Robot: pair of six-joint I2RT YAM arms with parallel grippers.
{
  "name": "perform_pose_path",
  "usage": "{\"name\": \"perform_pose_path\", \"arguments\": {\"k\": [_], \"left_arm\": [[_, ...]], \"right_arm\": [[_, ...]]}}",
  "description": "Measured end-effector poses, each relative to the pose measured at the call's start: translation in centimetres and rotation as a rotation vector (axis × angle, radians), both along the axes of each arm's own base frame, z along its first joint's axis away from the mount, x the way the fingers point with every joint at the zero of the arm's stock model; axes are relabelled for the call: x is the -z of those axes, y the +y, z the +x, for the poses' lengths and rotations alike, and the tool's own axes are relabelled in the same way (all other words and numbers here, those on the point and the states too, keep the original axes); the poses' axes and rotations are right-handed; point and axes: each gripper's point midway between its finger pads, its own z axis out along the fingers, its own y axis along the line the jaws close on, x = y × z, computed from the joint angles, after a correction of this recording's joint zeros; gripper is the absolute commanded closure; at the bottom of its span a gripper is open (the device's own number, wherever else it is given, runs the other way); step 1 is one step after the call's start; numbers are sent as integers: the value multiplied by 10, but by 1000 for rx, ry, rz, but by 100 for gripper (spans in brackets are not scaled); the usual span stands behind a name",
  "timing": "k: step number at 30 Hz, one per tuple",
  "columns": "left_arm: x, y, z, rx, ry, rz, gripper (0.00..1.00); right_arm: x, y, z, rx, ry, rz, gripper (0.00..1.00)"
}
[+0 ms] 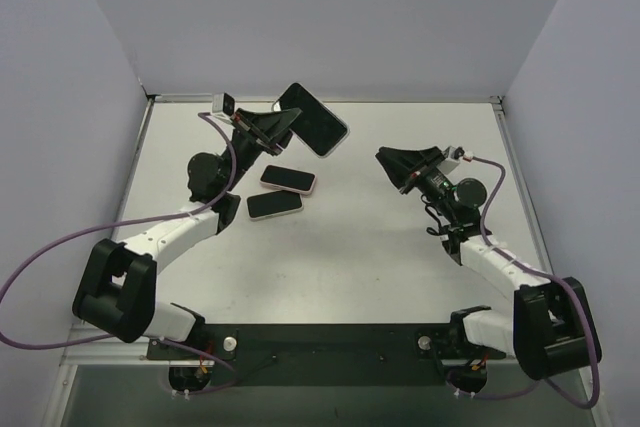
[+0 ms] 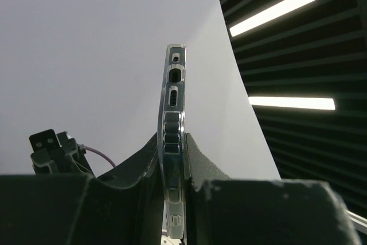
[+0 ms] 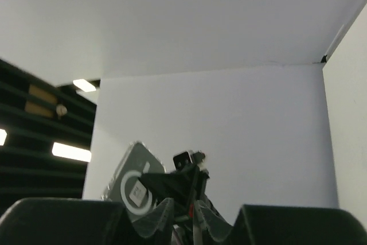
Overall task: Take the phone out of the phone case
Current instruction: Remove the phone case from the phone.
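Left hand [image 1: 280,125] clamps the cased phone [image 1: 312,119] edge-on, held high over the surface [image 1: 380,247], while the right hand [image 1: 392,169] waits nearly closed and empty nearby. That narrow pinch could slip once the case [image 2: 172,142] is pried, dropping the phone.

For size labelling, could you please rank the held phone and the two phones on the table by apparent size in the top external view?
1. Held phone: largest, though it is raised nearer the camera.
2-3. Pink-edged phone and dark phone: they look alike, so I leave them unranked.
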Motion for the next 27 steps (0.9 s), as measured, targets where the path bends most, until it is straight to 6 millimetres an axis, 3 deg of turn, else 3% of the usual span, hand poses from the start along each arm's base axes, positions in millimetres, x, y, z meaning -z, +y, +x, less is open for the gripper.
{"name": "perform_pose_path", "arguments": {"k": [1,4,8,14,21,27], "left_arm": [[-4,1,-3,4,-12,-8,100],[-2,-1,-4,16,-10,2,100],[16,-10,-1,35,36,78,100],[41,-22,0,66,97,190,100],[50,-35,-10,119,111,221,100],[50,-43,-12,151,106,228,100]], "right_arm": [[-5,1,-6,-14,-26,-11,59],[-14,7,-19,-49,-88,-92,37],[-21,9,-28,-47,-139,-273,24],[-52,8,-43,-40,-269,-420,22],[-37,21,-38,-135,-257,-415,28],[-40,36,-40,-212,-282,-346,46]]}}
